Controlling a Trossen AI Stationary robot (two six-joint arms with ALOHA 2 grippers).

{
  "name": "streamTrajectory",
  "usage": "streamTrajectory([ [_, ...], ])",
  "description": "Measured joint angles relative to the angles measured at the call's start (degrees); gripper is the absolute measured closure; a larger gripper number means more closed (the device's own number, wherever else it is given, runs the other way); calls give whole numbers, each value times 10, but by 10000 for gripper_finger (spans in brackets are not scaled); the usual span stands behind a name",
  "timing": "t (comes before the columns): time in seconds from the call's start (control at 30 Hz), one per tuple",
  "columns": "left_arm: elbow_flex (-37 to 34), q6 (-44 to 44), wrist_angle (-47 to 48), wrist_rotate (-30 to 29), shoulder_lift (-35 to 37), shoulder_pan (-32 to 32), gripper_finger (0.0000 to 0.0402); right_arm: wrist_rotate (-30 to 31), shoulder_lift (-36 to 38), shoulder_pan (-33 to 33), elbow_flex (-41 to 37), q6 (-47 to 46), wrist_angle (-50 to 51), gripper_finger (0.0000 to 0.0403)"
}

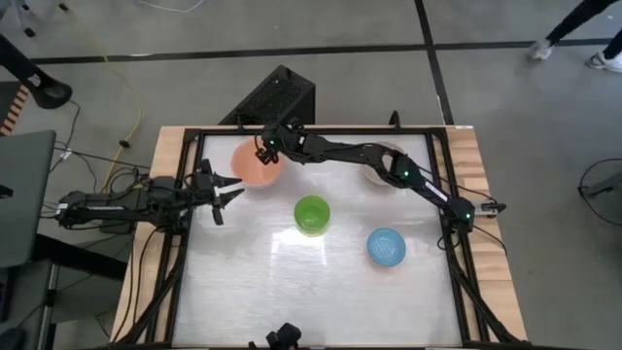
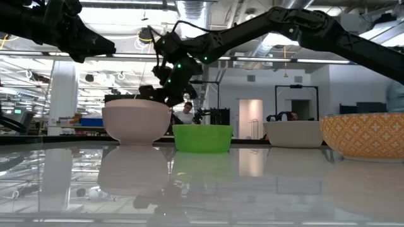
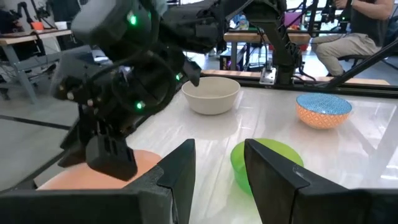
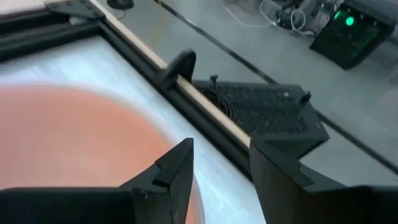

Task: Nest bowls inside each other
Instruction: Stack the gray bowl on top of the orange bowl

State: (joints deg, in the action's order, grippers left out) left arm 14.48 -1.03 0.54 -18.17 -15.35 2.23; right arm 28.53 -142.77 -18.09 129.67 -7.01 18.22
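Note:
A large salmon-pink bowl (image 1: 255, 165) stands at the far left of the table. The green bowl (image 1: 312, 215) is in the middle, and the blue bowl (image 1: 386, 247), orange-patterned outside, is nearer and to the right. The cream-white bowl (image 1: 382, 161) sits at the far right, partly under my right arm. My right gripper (image 4: 221, 168) is open at the salmon bowl's far right rim (image 4: 181, 163), with one finger over the inside and one outside. I see no touch. My left gripper (image 1: 229, 191) waits open at the left edge, level, beside the salmon bowl.
A black metal rail (image 4: 186, 93) frames the table just beyond the salmon bowl. A black box (image 1: 277, 95) stands on the floor past the far edge. People sit in the room behind. Bare white tabletop (image 1: 292, 292) lies toward the near edge.

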Motion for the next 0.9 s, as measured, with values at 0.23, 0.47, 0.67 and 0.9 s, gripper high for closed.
streamTrajectory([
  [0.23, 0, -7, 0, 0, 0, 0, 274, -5, 50, 5, 22, 25, 85, 229],
  [0.47, 0, -7, 8, 1, 0, 0, 274, -51, 155, -19, 37, -38, 410, 229],
  [0.67, 0, -13, 10, -1, 0, 0, 274, -22, 204, -86, 36, -131, 666, 229],
  [0.9, 0, -13, 10, -1, 0, 0, 274, -59, 305, -157, -174, -167, 672, 229],
])
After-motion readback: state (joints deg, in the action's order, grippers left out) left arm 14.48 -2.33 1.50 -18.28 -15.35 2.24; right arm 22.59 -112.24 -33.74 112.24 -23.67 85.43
